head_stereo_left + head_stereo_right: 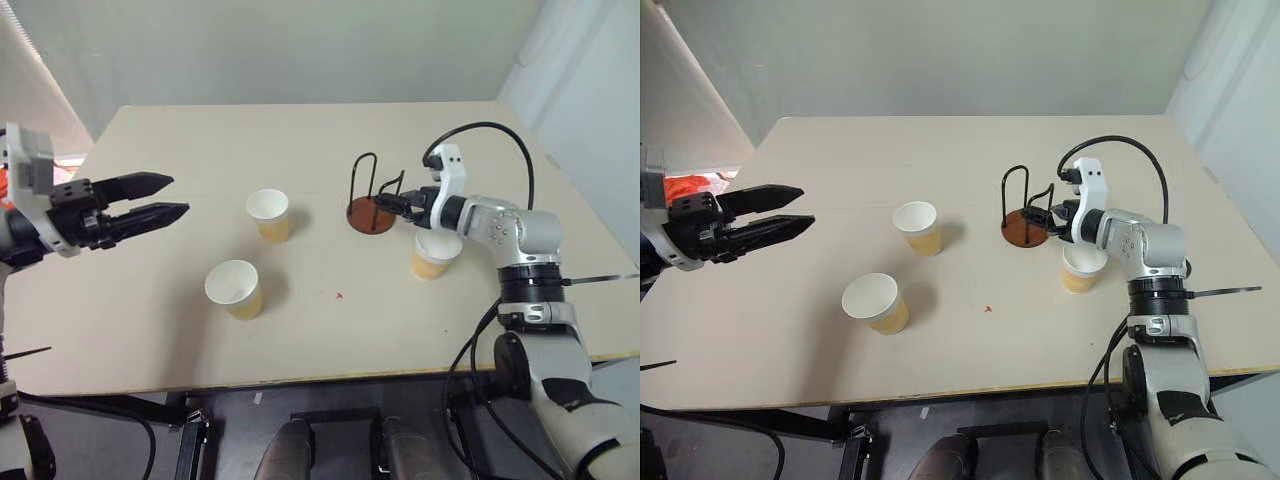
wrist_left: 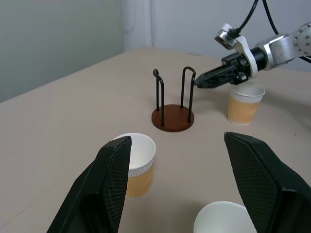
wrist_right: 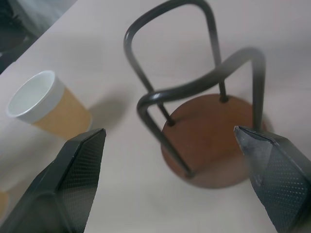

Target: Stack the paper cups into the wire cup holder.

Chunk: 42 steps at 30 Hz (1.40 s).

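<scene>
The left gripper (image 1: pixel 160 197), a two-fingered black claw on a white-and-black wrist, hangs in the air over the table's left edge, level and pointing toward the right. Its fingers stand apart with a clear gap between them and nothing in it.

The pale beige rectangular table (image 1: pixel 200 130) carries three small tapered paper cups, each tan and ribbed outside, white inside, with a white rolled rim, all upright and open end up. The first paper cup (image 1: pixel 235 288) stands left of the middle, nearer the front edge than the other two. The second paper cup (image 1: pixel 269 215) stands a little farther back and to the right of it, about at the table's middle, apart from it.

Right of that second cup stands the wire cup holder (image 1: pixel 371 213), a round reddish-brown disc base with two thin black wire loops rising upright from it. It is empty of cups.

The right gripper (image 1: pixel 393 204), black fingers on a silver-grey arm with a black cable looping above it, reaches in from the right edge and points left at the holder. In the right wrist view its fingers (image 3: pixel 73 170) are spread wide to either side of the wire loops and hold nothing; whether the tips touch the wire cannot be told.

The third paper cup (image 1: pixel 433 254) stands just beneath that wrist, right of the holder.
</scene>
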Tool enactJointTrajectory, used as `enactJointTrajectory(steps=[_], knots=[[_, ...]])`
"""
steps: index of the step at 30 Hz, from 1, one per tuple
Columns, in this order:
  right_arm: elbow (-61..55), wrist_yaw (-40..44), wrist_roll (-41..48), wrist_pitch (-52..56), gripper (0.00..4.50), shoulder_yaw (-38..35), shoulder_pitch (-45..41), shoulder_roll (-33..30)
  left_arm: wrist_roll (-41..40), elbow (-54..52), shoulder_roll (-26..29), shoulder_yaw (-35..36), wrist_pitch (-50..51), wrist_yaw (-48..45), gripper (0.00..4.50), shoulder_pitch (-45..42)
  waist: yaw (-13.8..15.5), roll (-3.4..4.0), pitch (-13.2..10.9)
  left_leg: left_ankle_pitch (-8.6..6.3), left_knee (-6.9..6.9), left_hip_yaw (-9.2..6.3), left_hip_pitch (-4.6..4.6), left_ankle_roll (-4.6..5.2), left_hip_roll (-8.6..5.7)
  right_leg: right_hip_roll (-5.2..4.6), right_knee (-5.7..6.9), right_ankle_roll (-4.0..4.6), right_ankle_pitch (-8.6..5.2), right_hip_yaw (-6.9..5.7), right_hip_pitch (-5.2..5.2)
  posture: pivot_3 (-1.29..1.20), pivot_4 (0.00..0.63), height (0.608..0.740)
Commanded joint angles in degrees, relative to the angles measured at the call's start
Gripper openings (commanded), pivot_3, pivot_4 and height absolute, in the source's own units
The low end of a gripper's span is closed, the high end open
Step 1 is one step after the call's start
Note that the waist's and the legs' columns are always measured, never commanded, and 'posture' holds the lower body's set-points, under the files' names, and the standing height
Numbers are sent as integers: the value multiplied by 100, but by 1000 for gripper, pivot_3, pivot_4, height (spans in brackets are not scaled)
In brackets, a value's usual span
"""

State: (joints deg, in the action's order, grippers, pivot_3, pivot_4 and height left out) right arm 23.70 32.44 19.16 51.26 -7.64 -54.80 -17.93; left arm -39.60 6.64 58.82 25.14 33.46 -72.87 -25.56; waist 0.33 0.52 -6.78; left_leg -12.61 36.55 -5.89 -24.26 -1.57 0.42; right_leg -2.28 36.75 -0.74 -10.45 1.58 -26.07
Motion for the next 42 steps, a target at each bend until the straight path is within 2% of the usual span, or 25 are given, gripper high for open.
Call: enactJointTrajectory(steps=[1, 5, 7, 10, 19, 25, 32, 37, 42], knots=[[211, -79, 11, -380, 4500, -38, -246, 114, -97, -226, 21, 138, -20, 84, 3325, 16, -3, 0, 0, -1, 0, 0, 0, 0, 0, 0, 0, 0, 0, 0, 0, 0, 150, 740], [428, -19, 26, -548, 4500, -5, -343, 217, -116, -286, 20, 140, -17, 130, 3325, 51, -4, 0, 0, -1, -2, 0, 0, -1, 0, 0, 1, 0, 0, 0, -2, 0, 150, 740], [582, -52, -5, -675, 4117, 12, -424, 282, -93, -310, 24, 112, -29, 145, 3373, 69, -4, 0, 0, -1, -2, 0, -1, -1, 0, 0, 1, 0, 0, 0, -3, 0, 150, 740], [675, -80, -24, -771, 3226, 11, -481, 319, -100, -344, 31, 125, -24, 160, 3373, 105, -7, 0, 0, -1, -2, 0, -1, -2, 0, 0, 2, 0, 0, 0, -4, 0, 150, 740], [485, 94, 13, -626, 87, 156, -438, 254, -110, -390, 65, 46, 13, 142, 3373, 109, -5, 0, 0, -5, -2, -1, -4, -6, 0, 0, 0, 2, -1, -1, -5, 0, 150, 740], [-1100, 1264, 430, 69, 43, 845, 99, -189, -207, -440, 278, -61, 165, -146, 3373, 27, -1, -1, 0, -7, -2, -2, -13, -9, 0, 0, -5, 4, -2, -6, -6, 0, 150, 740], [-2962, 1770, 1174, 910, 43, 1194, 800, -538, -256, -866, 629, -299, 366, -689, 3373, 339, -8, -3, 1, -9, 1, -2, -14, -13, 1, 4, -12, 7, -5, -6, -4, 0, 150, 740], [-3760, 2275, 1502, 957, 43, 1463, 1327, -1063, -246, -1234, 856, -383, 359, -1107, 3373, 716, -9, -9, 5, -5, 6, -2, -11, -11, 2, 6, -10, 7, -5, -5, 0, 0, 150, 740], [-3978, 2476, 1552, 837, 43, 1638, 1586, -1385, -331, -1397, 976, -300, 381, -1326, 3373, 908, -8, -13, 7, 2, 11, -3, -4, -8, 2, 5, -8, 11, -8, -2, 9, 0, 150, 740]])
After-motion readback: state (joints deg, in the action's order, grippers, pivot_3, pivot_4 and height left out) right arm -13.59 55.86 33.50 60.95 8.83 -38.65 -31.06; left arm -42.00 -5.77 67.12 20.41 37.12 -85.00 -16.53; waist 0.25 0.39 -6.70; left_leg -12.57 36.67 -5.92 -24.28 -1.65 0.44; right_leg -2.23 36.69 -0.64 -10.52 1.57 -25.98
